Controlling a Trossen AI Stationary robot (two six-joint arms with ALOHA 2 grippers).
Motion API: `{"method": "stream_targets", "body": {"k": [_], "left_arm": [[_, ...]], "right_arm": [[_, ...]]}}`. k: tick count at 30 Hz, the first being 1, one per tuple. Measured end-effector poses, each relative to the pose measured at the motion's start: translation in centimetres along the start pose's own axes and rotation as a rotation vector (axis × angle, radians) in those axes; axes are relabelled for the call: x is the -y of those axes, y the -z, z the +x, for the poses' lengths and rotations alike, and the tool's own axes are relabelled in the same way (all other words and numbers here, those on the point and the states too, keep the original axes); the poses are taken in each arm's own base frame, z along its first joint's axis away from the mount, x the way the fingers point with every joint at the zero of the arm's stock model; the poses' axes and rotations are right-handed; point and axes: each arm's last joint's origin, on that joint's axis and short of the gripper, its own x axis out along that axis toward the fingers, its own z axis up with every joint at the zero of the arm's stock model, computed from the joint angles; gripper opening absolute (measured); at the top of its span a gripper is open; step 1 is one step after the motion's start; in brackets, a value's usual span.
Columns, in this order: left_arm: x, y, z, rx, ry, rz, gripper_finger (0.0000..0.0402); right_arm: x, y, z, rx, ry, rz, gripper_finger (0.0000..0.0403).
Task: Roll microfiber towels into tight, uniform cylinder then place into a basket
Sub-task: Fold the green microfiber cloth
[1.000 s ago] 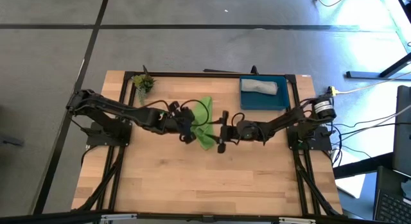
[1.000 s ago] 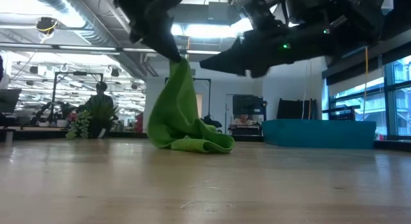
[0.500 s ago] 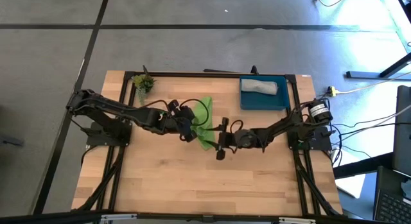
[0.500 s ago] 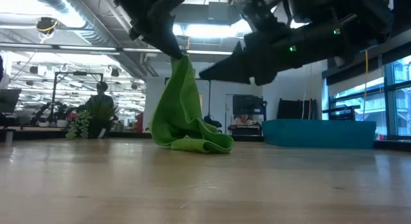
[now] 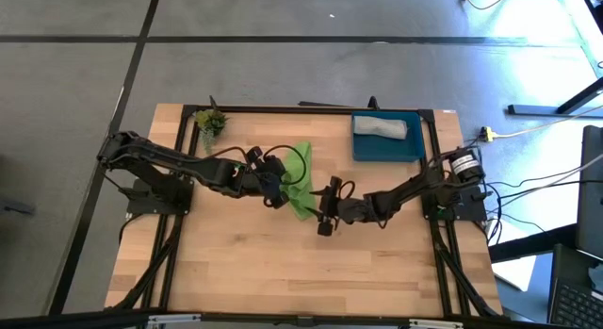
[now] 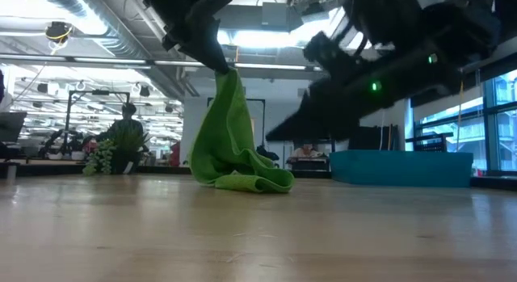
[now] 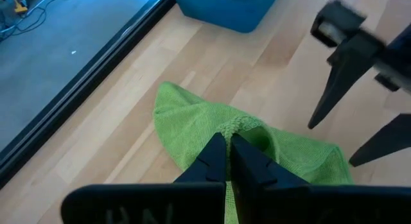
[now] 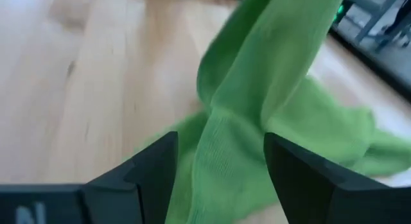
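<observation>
The lime green towel (image 5: 300,181) hangs in a drape from my left gripper (image 6: 220,65), which is shut on its top above the table's middle. The towel's lower part lies bunched on the wood (image 6: 252,182). My right gripper (image 5: 324,208) stands open just right of the towel, low over the table. In its wrist view the hanging cloth (image 8: 257,89) shows between and beyond its fingers. The grey towel (image 5: 381,128) lies rolled in the dark-blue basket (image 5: 364,150) at the far right. My left gripper pinches a gathered, hemmed bit of the green towel's top (image 7: 239,125) between its two fingers, slanting down from the table's left. The cloth hangs below the fingers, fairly straight. Its lower end (image 6: 252,182) rests folded on the table.
A small potted plant (image 5: 209,122) stands at the far left corner. The basket (image 6: 400,167) sits behind and right of the towel. Bare wood stretches across the table's near half (image 5: 283,272).
My right gripper has sunk toward the table and shifted a little toward the near edge beside the towel, tipping and rolling as it went; its fingers stay open. The towel and my left gripper have kept still.
</observation>
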Motion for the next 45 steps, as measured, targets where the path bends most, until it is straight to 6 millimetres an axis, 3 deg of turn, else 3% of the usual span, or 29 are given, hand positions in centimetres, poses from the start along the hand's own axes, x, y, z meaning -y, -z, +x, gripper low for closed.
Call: {"method": "stream_targets", "body": {"k": [14,22,26,33,35,40,45], "left_arm": [[0.0,0.0,0.0,0.000,0.000,0.000,0.0000],[-0.1,0.0,0.0,0.012,-0.021,0.000,0.0000],[-0.1,-0.1,0.0,0.014,-0.026,0.000,0.0000],[0.0,0.0,-0.1,0.015,-0.023,0.002,0.0000],[0.0,-0.1,-0.5,0.022,-0.014,0.001,0.0000],[-0.2,-0.6,-2.3,0.020,-0.009,0.027,0.0000],[-0.6,-2.3,-4.8,0.038,-0.052,0.059,0.0000]], "right_arm": [[-0.7,3.4,1.5,-0.094,0.048,0.110,0.0232],[-0.8,4.2,1.7,-0.126,0.070,0.167,0.0225],[-0.8,4.3,1.6,-0.129,0.070,0.163,0.0183],[-0.7,4.2,1.7,-0.129,0.069,0.096,0.0045],[-0.6,3.9,1.5,-0.126,0.065,0.041,0.0013],[0.2,1.1,0.5,-0.050,0.065,0.020,0.0012],[2.4,-2.6,-1.6,0.012,0.092,-0.032,0.0006]]}}
